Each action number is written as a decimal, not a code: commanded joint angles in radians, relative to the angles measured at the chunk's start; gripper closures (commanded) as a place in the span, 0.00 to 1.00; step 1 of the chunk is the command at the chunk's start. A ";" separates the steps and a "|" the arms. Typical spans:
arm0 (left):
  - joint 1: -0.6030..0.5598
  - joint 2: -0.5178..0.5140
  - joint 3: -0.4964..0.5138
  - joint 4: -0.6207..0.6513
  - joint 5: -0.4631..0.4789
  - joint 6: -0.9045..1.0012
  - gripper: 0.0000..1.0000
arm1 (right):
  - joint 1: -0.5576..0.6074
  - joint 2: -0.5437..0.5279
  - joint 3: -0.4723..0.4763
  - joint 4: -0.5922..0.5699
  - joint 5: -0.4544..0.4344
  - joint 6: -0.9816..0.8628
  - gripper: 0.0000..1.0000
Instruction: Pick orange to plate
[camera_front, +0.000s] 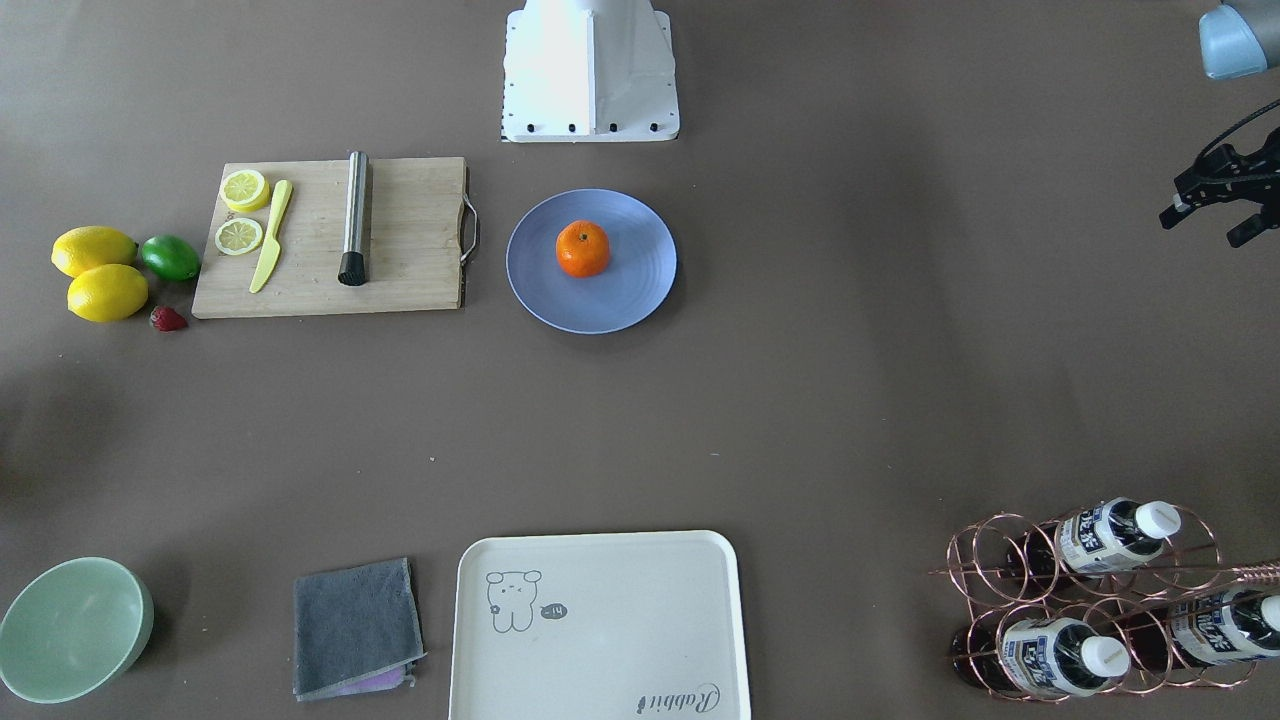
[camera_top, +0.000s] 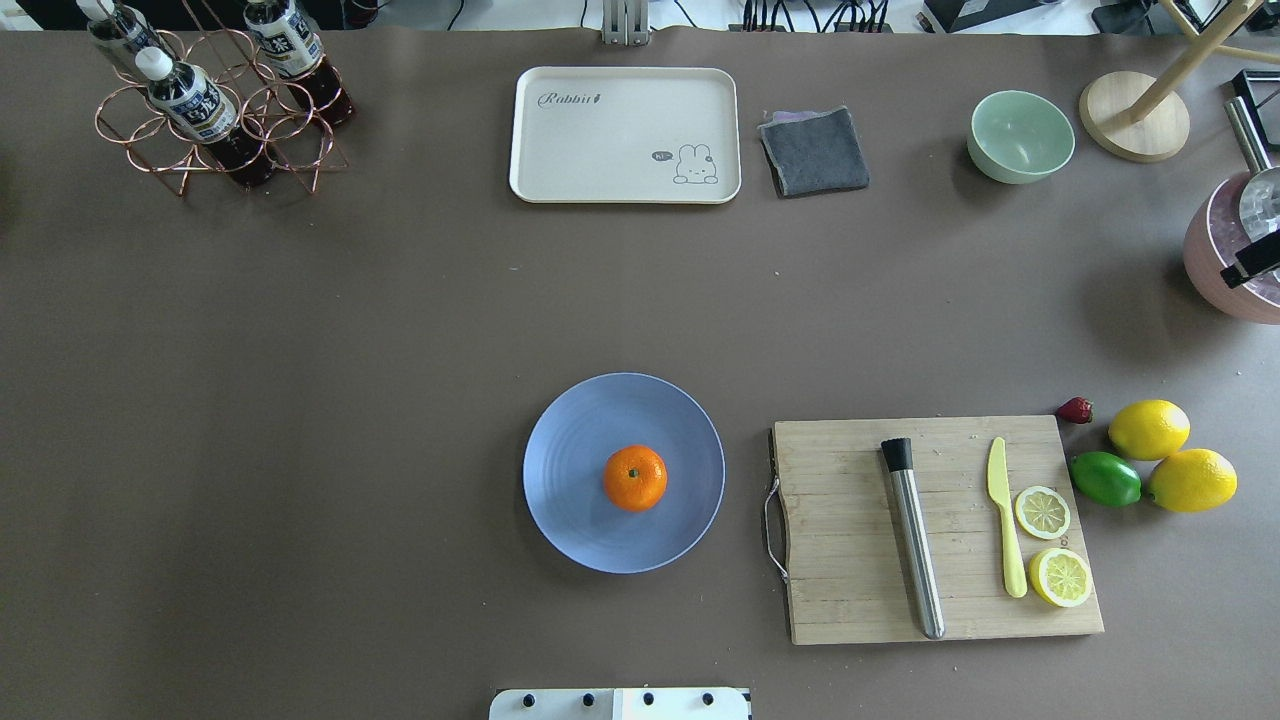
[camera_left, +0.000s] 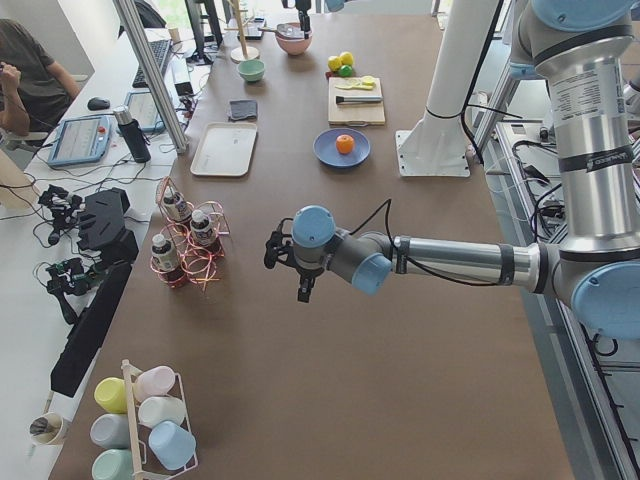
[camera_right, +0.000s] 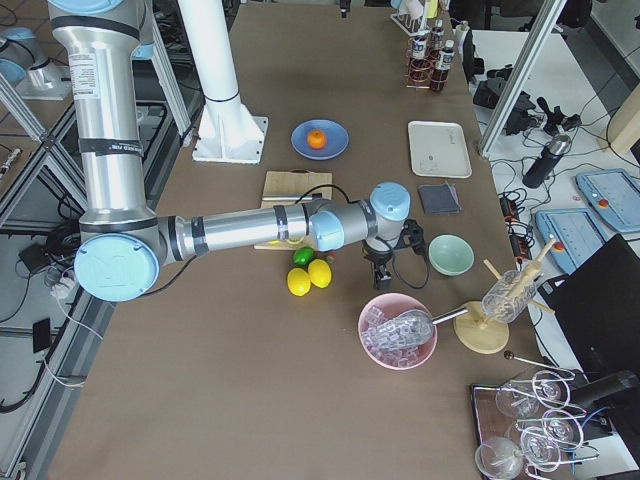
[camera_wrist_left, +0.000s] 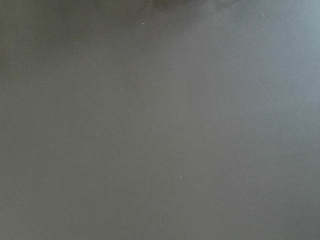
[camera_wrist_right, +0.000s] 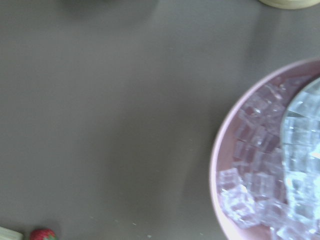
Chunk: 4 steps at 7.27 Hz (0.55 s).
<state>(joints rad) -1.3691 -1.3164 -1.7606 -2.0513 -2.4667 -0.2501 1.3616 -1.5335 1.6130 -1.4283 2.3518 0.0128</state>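
The orange (camera_top: 635, 478) lies a little off centre on the periwinkle-blue plate (camera_top: 570, 430), straight in front of the robot's base. The front view shows the same: orange (camera_front: 582, 248) on plate (camera_front: 640, 290), free of any gripper. My left gripper (camera_front: 1203, 228) hovers far off at the table's left end, its fingers spread with nothing between them. Only a black sliver of my right gripper (camera_top: 1255, 265) shows, at the far right edge above a pink bowl of ice, and its fingers stand wide open. The side view places the right gripper (camera_right: 378, 262) well away from the plate.
A wooden cutting board (camera_top: 850, 540) with a steel muddler, yellow knife and lemon slices lies right of the plate. Two lemons (camera_top: 1150, 428), a lime (camera_top: 1105, 478) and a strawberry sit beyond it. Cream tray (camera_top: 620, 160), grey cloth, mint bowl (camera_top: 1020, 135) and bottle rack (camera_top: 210, 110) line the far edge.
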 joint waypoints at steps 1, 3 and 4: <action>-0.048 0.028 0.052 0.000 0.002 0.098 0.03 | 0.103 -0.014 -0.103 -0.001 0.015 -0.172 0.00; -0.048 0.029 0.053 0.000 0.033 0.097 0.03 | 0.132 -0.033 -0.099 0.002 0.017 -0.172 0.00; -0.047 0.016 0.059 0.017 0.041 0.097 0.03 | 0.134 -0.031 -0.099 0.000 0.014 -0.172 0.00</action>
<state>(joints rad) -1.4163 -1.2909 -1.7072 -2.0471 -2.4409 -0.1549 1.4854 -1.5618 1.5145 -1.4276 2.3670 -0.1564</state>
